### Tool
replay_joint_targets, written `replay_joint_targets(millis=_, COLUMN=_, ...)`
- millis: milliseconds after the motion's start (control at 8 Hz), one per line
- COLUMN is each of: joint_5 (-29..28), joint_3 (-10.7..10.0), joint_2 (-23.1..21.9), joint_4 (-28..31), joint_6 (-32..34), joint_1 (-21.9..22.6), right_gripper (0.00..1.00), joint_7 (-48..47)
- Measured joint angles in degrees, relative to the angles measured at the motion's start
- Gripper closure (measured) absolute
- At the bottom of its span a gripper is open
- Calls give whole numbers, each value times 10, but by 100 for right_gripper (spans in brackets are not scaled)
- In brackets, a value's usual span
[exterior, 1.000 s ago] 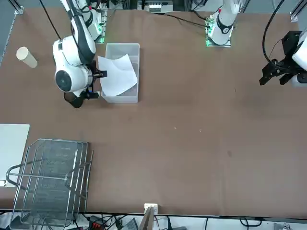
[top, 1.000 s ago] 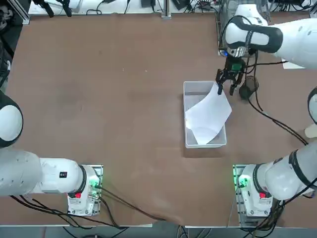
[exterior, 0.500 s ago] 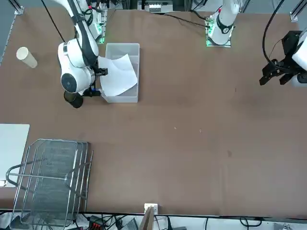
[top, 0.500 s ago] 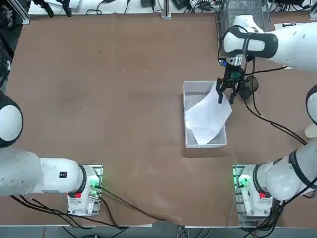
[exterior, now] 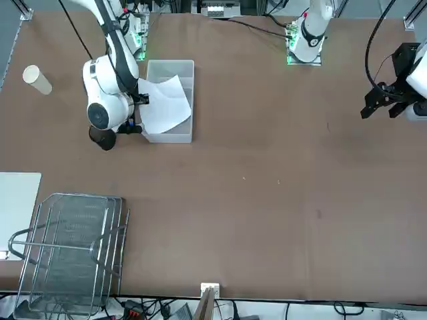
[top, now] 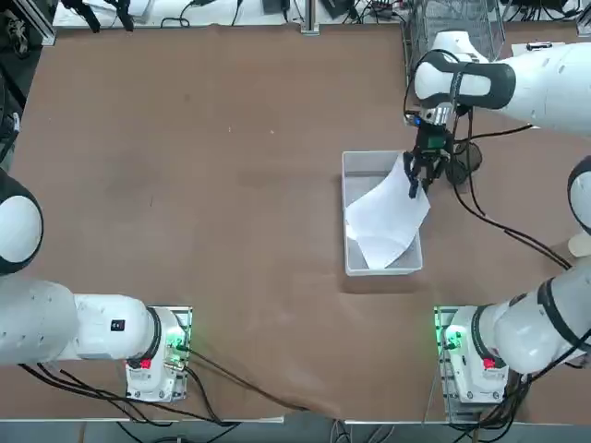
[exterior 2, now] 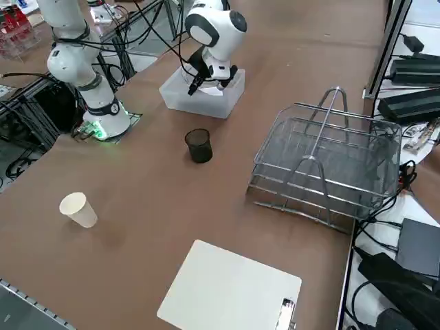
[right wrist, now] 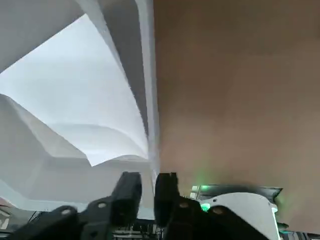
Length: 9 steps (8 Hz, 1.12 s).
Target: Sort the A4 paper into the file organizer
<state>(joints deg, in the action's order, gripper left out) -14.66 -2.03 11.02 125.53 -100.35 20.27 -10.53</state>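
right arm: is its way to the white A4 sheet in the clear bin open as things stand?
Probably yes. The right end effector is already at the corner of the thin white A4 paper sheet that sticks up over the rim of the clear rectangular plastic bin, its fingers nearly together. Nothing lies between them; the black cup stands apart.

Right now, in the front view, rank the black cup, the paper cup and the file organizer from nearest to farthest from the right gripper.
From the right gripper, at the A4 paper's edge:
1. Black cup, just beside the arm.
2. Paper cup, near the table's edge.
3. File organizer, at the far corner.
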Motion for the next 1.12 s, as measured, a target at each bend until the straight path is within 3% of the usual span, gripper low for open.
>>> replay_joint_targets(millis=250, joint_5=0, joint_3=-1, joint_2=-2, joint_4=-3, joint_6=13, joint_1=1, right_gripper=98, joint_7=0)
replay_joint_targets(millis=625, joint_5=0, joint_3=-18, joint_2=-11, joint_4=-89, joint_6=111, joint_1=-23, right_gripper=98, joint_7=0)
replay_joint_targets(millis=1125, joint_5=1, joint_3=-24, joint_2=-26, joint_4=-299, joint_6=231, joint_1=-136, right_gripper=98, joint_7=2)
